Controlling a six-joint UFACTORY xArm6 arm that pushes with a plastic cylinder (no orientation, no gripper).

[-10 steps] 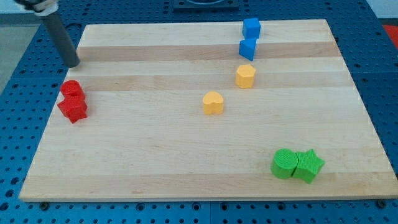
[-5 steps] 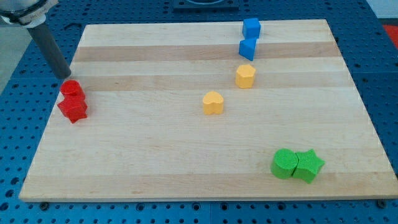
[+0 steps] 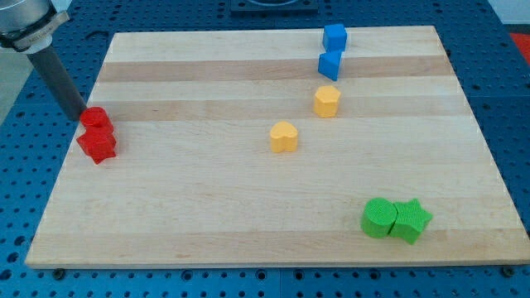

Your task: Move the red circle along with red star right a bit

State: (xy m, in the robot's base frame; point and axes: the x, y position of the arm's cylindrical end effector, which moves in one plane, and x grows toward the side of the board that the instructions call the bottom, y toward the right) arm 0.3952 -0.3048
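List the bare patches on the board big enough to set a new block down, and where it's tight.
Free: the wide stretch along the view's bottom between the red star and the green circle; the view's right side below the blue blocks.
Tight: the left edge, where my tip sits beside the red circle.

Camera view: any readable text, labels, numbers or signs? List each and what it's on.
None. No writing shows on the wooden board, the red circle, the red star, the blue, yellow and green blocks, or the dark rod ending in my tip, which sits just at the view's left of the red circle.
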